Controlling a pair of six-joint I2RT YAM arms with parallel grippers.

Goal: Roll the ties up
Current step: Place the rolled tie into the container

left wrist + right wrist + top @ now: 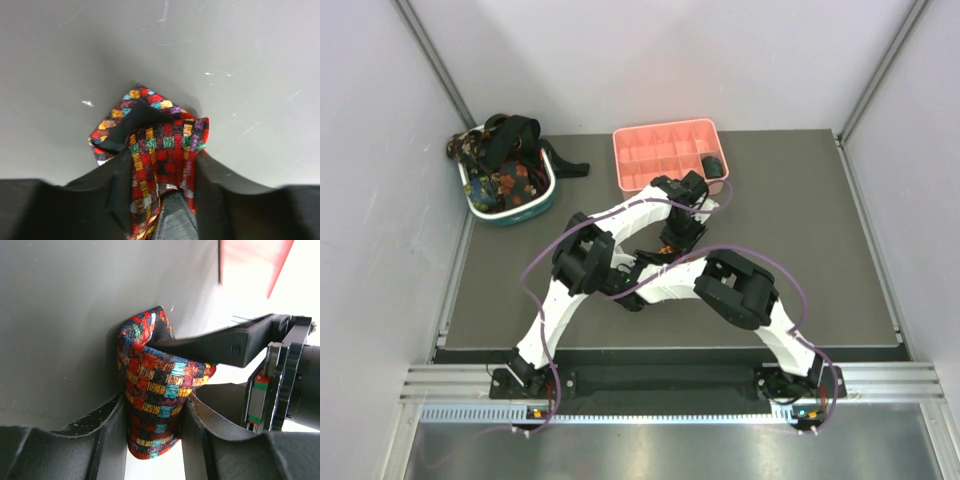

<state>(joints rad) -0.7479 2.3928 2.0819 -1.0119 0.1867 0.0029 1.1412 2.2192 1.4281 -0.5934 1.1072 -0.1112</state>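
Left tool (162,167), right tool (152,412) pinch bunched plaid tie (150,372)

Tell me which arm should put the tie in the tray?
Probably left: its end effector grips the red checked fabric tie nearest the pink plastic compartment tray; the right end effector sits farther back.

Left wrist: the plaid tie (161,145) runs off the bottom edge between the left tool (161,162) fingers, so I can't see its length. The finger bases are cropped too. Right wrist: the right tool (152,405) hides the tie's sides. The pink tray (245,260) is a blown-out sliver cut by the top edge. Top view: my arms cover most of the tie and both tool tips completely. The dark lump (713,166) in one tray compartment is too small to identify. The ties (500,160) in the basket (542,203) are tangled and I can't count them.
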